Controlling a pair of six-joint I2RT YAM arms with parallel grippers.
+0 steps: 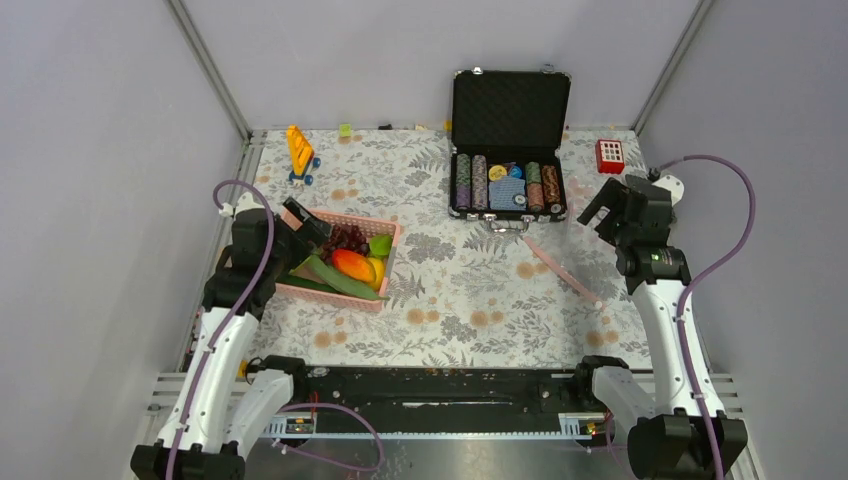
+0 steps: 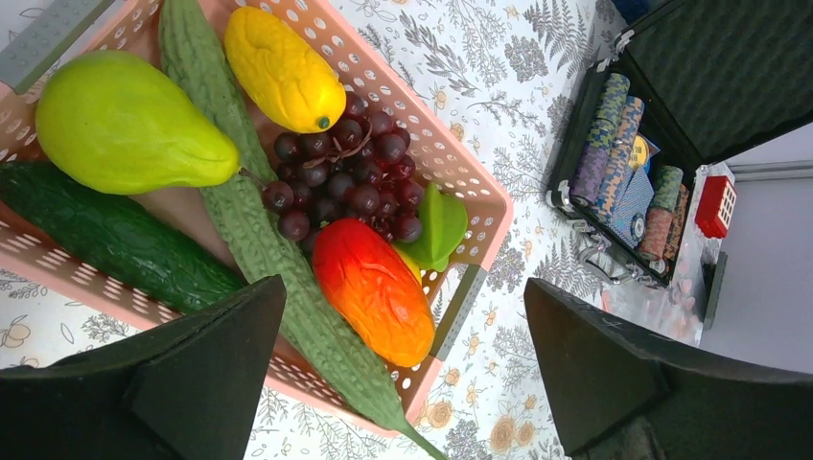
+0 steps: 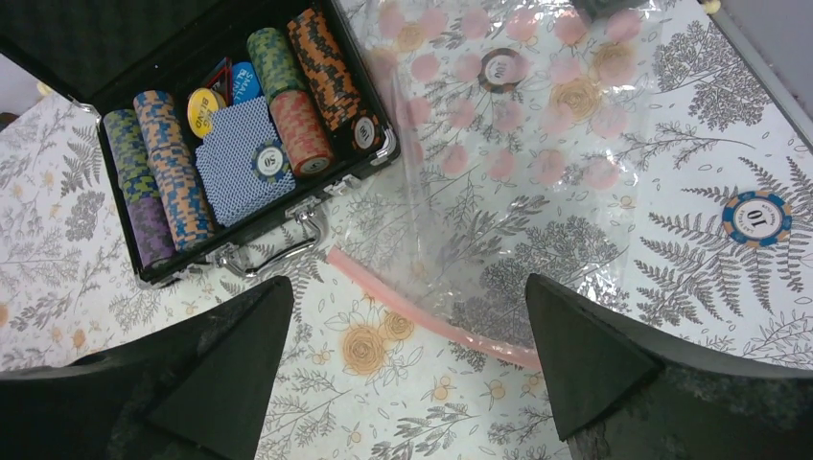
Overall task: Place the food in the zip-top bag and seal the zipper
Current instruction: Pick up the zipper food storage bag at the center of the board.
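- The food sits in a pink latticed basket (image 2: 403, 105) on the left of the counter (image 1: 450, 300).
- In it lie a red-orange mango (image 2: 374, 287), dark grapes (image 2: 345, 177), a yellow citrus (image 2: 283, 67) and a green leafy piece (image 2: 436, 225).
- With them are a dark green cucumber (image 2: 105, 235), a long warty green gourd (image 2: 278, 259) and a pale green pear-shaped fruit (image 2: 125, 125).
- The left jaws are spread wide and grasp nothing. They hang over the basket's left end, and in the wrist view the mango shows between the two fingers (image 2: 211, 364).
- The zip-top bag (image 3: 518, 163) lies flat on the right of the counter, just beside the open black case (image 1: 510, 140) that holds rows of poker chips (image 3: 173, 172).
- The zipper (image 3: 422, 311) runs slantwise along the bag's near edge, a thin pink strip. Whether it is pressed closed cannot be told.
- The right jaws are also released and empty. They hover above the bag, and the zipper shows below, between their fingers (image 3: 614, 374).
- One loose chip (image 3: 757, 218) lies on the counter beside the bag.
- Another chip (image 3: 500, 69) shows at the bag's clear film; whether it is on or under the film is unclear.
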